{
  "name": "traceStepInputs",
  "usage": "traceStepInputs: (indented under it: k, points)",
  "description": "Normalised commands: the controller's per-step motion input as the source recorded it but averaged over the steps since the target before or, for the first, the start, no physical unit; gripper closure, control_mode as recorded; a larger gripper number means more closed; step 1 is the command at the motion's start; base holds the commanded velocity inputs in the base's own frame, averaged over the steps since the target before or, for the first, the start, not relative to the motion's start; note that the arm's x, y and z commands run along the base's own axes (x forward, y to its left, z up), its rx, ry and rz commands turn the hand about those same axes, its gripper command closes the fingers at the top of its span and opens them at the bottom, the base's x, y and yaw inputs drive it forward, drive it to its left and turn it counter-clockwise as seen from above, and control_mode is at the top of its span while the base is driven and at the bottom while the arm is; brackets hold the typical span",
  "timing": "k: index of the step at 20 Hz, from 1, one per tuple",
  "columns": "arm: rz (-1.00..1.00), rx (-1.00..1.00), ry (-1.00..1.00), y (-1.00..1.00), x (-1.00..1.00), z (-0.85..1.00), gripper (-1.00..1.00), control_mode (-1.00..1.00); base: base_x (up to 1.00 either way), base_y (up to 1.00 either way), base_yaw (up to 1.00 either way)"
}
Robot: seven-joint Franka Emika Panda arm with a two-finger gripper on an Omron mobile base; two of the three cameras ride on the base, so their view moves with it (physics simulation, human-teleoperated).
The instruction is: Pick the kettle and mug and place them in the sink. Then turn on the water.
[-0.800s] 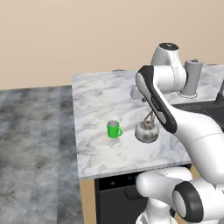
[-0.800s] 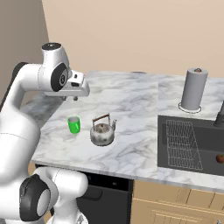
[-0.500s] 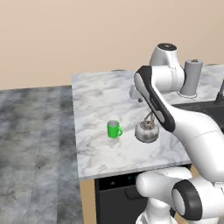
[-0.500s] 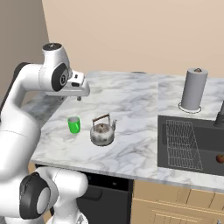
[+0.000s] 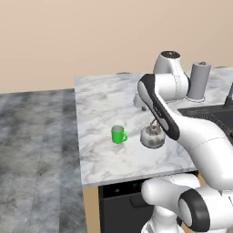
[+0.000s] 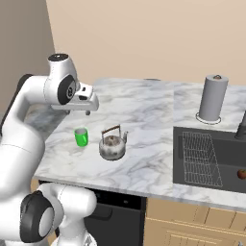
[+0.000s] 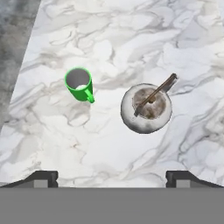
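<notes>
The small green mug stands upright on the white marble counter. The round silvery kettle sits just to its right, its thin handle arched over the lid. My gripper hangs open well above both, holding nothing. From the right base view the gripper hovers over the counter behind the mug and the kettle. The dark sink with its wire rack lies far to the right. No water runs from the faucet. The left base view shows the mug, the kettle and the gripper.
A tall grey paper-towel roll stands behind the sink, and a small brown object lies in the basin. The counter's left edge drops to a grey floor. Open marble stretches between the kettle and the sink.
The hand has shifted only slightly above the counter. The mug and the kettle stay where they were.
</notes>
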Motion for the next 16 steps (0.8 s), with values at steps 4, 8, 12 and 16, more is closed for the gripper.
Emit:
traceStepInputs:
  k: [4, 8, 12, 16]
  points:
    - [0.24, 0.00, 0.07, 0.00, 0.24, -0.46, -1.00, -1.00, 0.00, 0.00, 0.00]
    - [0.26, 0.00, 0.15, 0.07, 0.43, -0.31, -1.00, -1.00, 0.00, 0.00, 0.00]
    - [0.19, 0.00, 0.09, 0.25, 0.41, -0.28, -1.00, -1.00, 0.00, 0.00, 0.00]
    - [0.14, -0.01, 0.06, 0.33, 0.40, -0.31, -1.00, -1.00, 0.00, 0.00, 0.00]
